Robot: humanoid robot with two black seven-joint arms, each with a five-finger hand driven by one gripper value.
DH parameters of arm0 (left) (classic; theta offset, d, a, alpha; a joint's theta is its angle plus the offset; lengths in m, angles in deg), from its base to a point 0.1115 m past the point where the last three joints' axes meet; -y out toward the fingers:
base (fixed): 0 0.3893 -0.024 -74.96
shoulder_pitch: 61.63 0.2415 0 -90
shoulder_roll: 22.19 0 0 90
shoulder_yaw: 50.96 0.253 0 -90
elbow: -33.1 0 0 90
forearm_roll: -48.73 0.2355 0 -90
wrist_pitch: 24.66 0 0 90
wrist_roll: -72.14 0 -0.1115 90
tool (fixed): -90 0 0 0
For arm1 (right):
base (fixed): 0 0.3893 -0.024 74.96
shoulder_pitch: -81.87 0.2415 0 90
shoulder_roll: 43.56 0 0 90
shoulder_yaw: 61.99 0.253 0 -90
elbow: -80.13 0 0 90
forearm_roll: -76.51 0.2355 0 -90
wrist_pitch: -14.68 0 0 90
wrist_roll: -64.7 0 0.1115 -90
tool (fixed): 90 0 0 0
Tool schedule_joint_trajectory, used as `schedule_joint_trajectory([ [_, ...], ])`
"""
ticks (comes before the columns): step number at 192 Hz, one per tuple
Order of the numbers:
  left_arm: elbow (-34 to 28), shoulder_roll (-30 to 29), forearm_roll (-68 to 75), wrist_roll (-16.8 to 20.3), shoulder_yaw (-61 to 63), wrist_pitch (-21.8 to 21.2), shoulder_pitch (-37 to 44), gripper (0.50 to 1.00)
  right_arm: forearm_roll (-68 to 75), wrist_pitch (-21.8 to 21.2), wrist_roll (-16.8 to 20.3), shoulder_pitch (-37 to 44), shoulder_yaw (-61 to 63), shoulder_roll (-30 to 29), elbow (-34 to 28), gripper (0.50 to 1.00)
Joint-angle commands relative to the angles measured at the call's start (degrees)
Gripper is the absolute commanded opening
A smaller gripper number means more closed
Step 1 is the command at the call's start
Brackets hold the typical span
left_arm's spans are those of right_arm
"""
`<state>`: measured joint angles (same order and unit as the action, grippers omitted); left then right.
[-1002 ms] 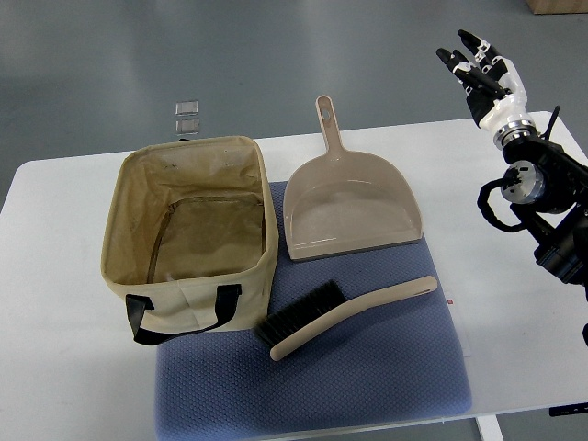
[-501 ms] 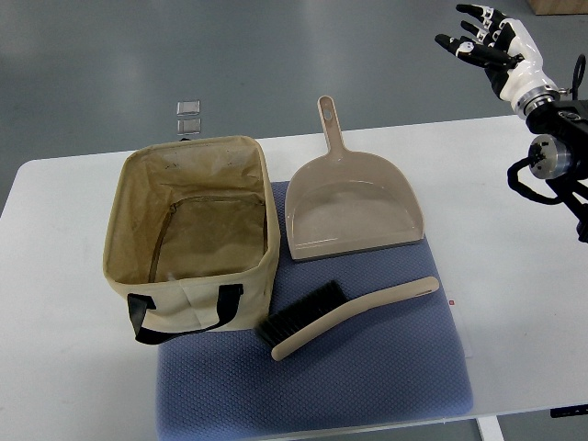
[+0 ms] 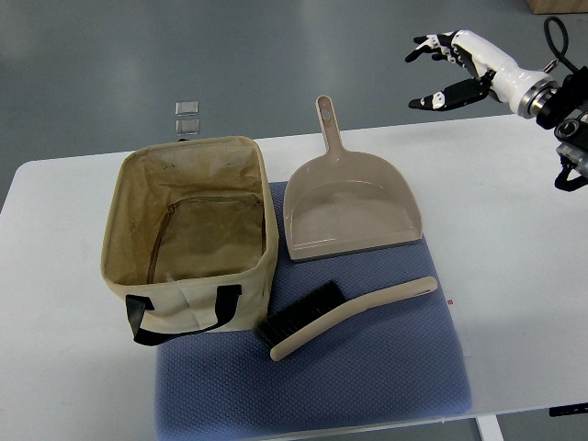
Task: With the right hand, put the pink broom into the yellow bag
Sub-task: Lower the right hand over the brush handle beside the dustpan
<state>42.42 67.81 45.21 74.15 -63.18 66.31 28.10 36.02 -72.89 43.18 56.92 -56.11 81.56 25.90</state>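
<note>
1. The right hand (image 3: pixel 457 66) is in the upper right of the frame, above the far edge of the white table (image 3: pixel 514 230), its fingers spread and empty; its arm enters from the right edge.
2. The hand broom (image 3: pixel 344 313), beige-pink with black bristles, lies flat on the blue mat (image 3: pixel 367 377) in the lower middle of the frame, bristle end toward the left, handle pointing right.
3. The open-topped cream fabric bag (image 3: pixel 188 234) with black handles stands at centre left, its right part resting on the mat; the broom's bristles lie just beside its lower right corner.
4. A matching dustpan (image 3: pixel 349 207) lies above the broom, handle pointing to the top of the frame.
5. The hand is well apart from the broom.
</note>
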Motion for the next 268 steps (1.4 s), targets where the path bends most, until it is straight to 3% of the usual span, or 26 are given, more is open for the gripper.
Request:
schedule_joint_trajectory([
  [1, 0.0, 0.0, 0.0, 0.0, -0.09, -0.01, 0.0, 1.0, -7.58, 0.38, 0.08, 1.13, -4.82, 1.62, -5.36, 0.93],
  [33, 0.0, 0.0, 0.0, 0.0, -0.09, -0.01, 0.0, 1.0, -19.89, -0.5, 0.08, 1.04, -6.23, 1.71, -9.31, 0.93],
  [72, 0.0, 0.0, 0.0, 0.0, 0.0, -0.01, 0.0, 1.0, -31.13, -4.8, 0.08, 1.57, -7.72, 3.82, -14.5, 0.93],
  [128, 0.0, 0.0, 0.0, 0.0, 0.0, -0.01, 0.0, 1.0, -35.71, -8.76, -2.56, 1.57, -10.54, 3.64, -18.45, 0.93],
  [158, 0.0, 0.0, 0.0, 0.0, -0.09, -0.01, 0.0, 1.0, -38.43, -11.83, -3.88, 0.61, -10.89, 5.05, -23.99, 0.93],
  [202, 0.0, 0.0, 0.0, 0.0, -0.09, -0.01, 0.0, 1.0, -38.7, -11.13, -3.26, -1.94, -10.98, 4.08, -23.99, 0.93],
  [229, 0.0, 0.0, 0.0, 0.0, 0.0, -0.01, 0.0, 1.0, -39.57, -7.44, -0.54, -3.96, -10.45, 2.41, -20.92, 0.93],
  [268, 0.0, 0.0, 0.0, 0.0, 0.0, -0.01, 0.0, 1.0, -40.8, -5.86, -0.27, -5.55, -10.54, 1.71, -20.56, 0.928],
])
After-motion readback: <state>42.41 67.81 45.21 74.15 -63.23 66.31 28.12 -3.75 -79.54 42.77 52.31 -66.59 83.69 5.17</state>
